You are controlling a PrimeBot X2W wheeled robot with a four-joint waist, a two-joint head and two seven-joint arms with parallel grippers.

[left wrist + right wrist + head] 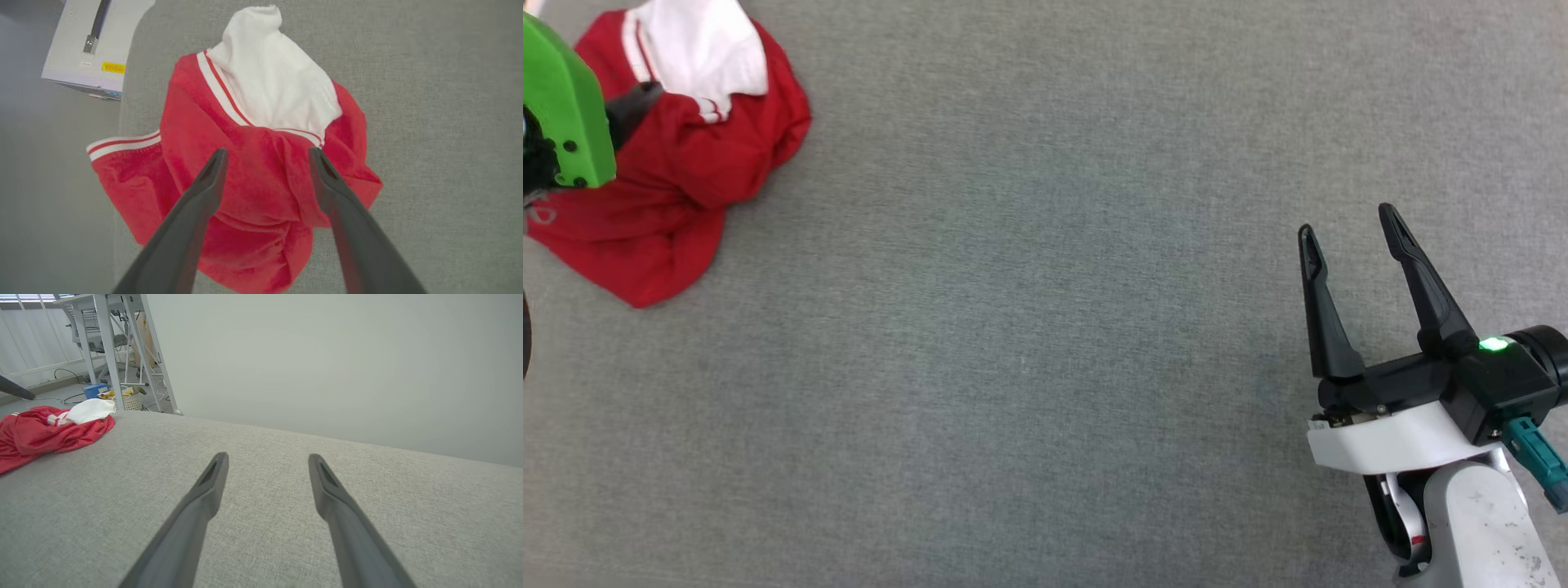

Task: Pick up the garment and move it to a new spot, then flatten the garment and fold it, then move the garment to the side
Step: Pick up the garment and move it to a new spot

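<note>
Nearest the left wrist camera, the left gripper [267, 150] has its fingers [192, 212] spread wide, held above a raised red fold of the garment [245, 183]. The tips do not yet touch the cloth. The garment lies crumpled in a heap at the far left of the grey surface [1045, 327], by its edge. It looks light, soft and limp, likely to sag and trail when lifted but unlikely to slip from a pinch. The bunched red ridge below the fingers therefore seems a sounder hold than the loose white sleeve [269, 81] beyond it. The right gripper [1347, 219] sits well apart at the lower right of the head view, fingers spread and holding nothing. The left wrist view shows the striped trim [220, 90] and a white box [90, 45] off the surface's edge. In the head view the arm's green cover [564, 106] hides part of the heap. The right wrist view adds the heap's low profile and a metal table frame [110, 343] in the room beyond.
</note>
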